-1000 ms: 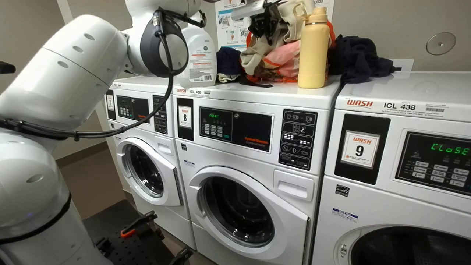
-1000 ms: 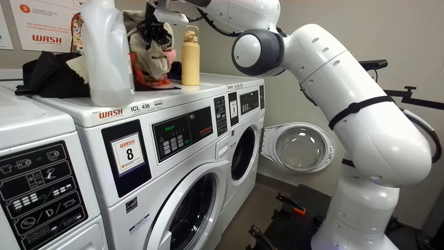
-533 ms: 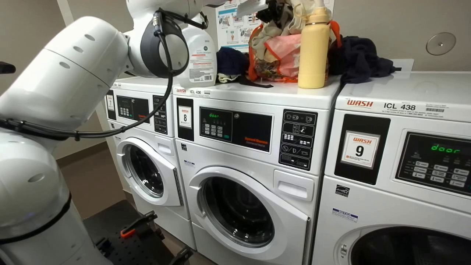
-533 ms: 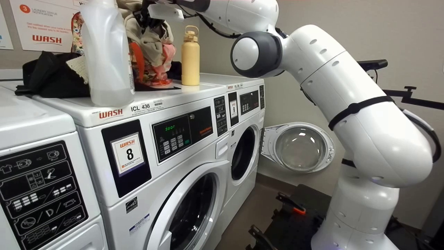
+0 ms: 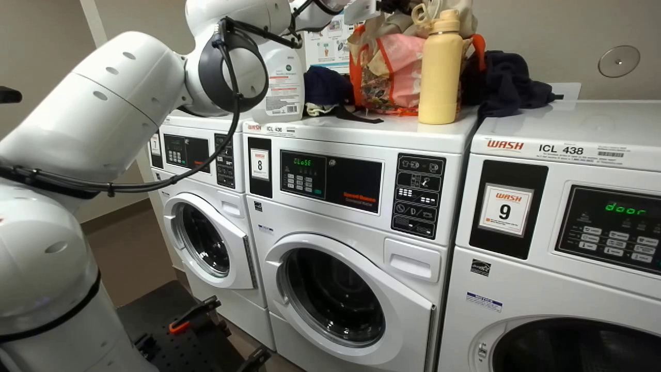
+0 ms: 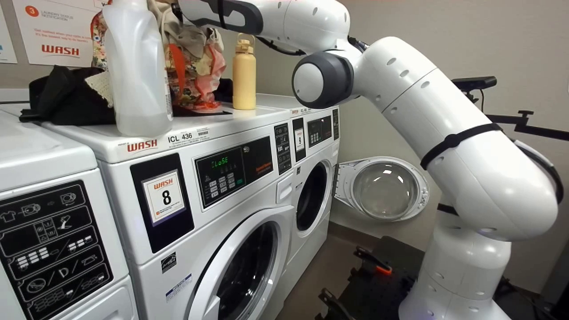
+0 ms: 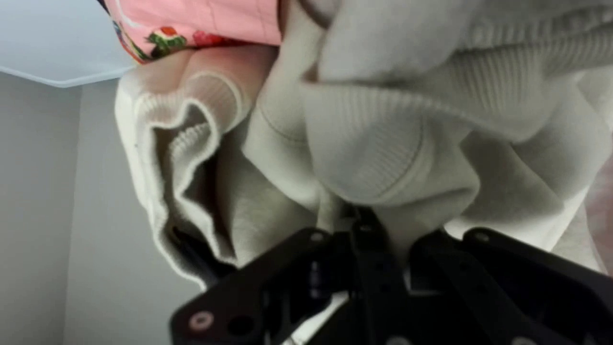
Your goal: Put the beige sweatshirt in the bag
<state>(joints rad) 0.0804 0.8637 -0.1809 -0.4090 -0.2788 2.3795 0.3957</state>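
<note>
The beige sweatshirt [image 7: 383,139] fills most of the wrist view, bunched up with ribbed cuffs showing. My gripper [image 7: 398,235] is shut on a fold of it, the fabric pinched between the fingers. In both exterior views the gripper is at the top edge, mostly cut off, above the bag. Part of the sweatshirt shows over the bag's top in an exterior view [image 6: 191,38]; its upper part is out of frame. The bag [image 5: 405,59], pink and floral with orange trim, stands upright on washer 8; its opening is hidden by the sweatshirt. Its pink side shows in the wrist view [image 7: 230,19].
A yellow bottle [image 5: 440,72] stands close in front of the bag. A large detergent jug [image 6: 137,71] stands on the same washer top [image 5: 330,126]. Dark clothes [image 5: 508,82] lie beside the bag, and more dark cloth [image 6: 73,95] lies behind the jug.
My gripper has risen and moved over the bag, carrying the sweatshirt up with it. The sweatshirt no longer hangs down over the bag's front, so more of the bag shows.
</note>
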